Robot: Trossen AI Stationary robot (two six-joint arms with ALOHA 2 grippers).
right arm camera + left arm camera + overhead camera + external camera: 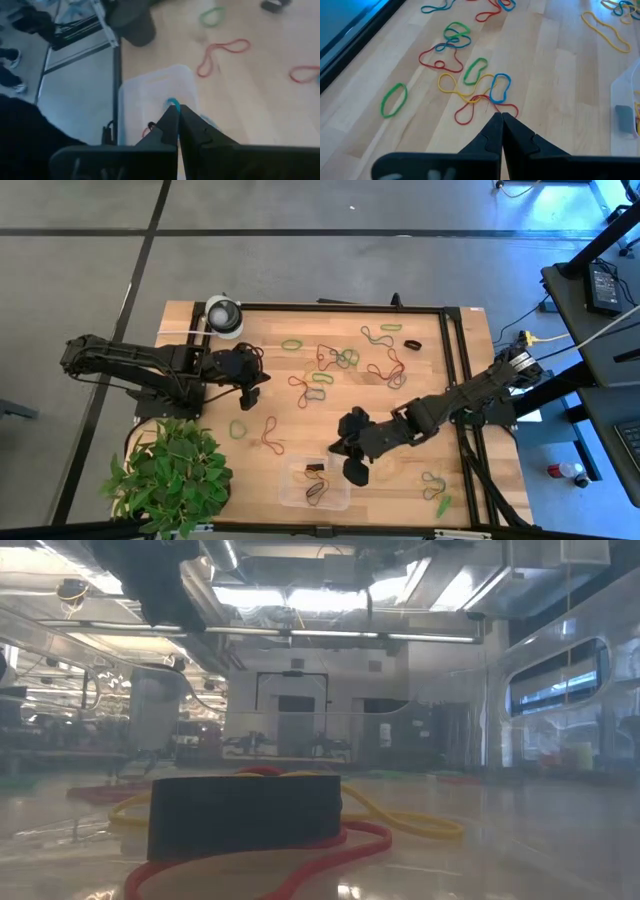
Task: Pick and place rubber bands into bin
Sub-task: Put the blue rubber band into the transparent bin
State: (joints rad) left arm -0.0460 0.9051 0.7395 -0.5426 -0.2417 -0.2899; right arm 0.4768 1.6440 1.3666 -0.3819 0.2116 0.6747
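Many rubber bands [325, 365] in red, green, yellow and blue lie loose on the wooden table; the left wrist view shows a cluster [470, 87] of them. The clear bin [296, 496] stands at the near edge and holds a few bands and a dark block [314, 468]. My right gripper [176, 107] hangs shut above the bin [150, 85], at its right side [352, 470], with a blue rubber band at its fingertips. My left gripper [501, 116] is shut and hovers over the bands at the table's left [252, 392], touching nothing. My right gripper pinches a blue rubber band [172, 103] between its two fingertips; only a short arc of the band shows past them. The fingers slant downward over the bin. The band is lifted clear of the table; the fingers hide the rest of it.
A potted plant [170, 475] fills the near left corner. A round white-and-grey object [224, 314] stands at the far left corner. A black frame rail [452, 360] runs along the table's right side. More bands [435, 485] lie near the right front.
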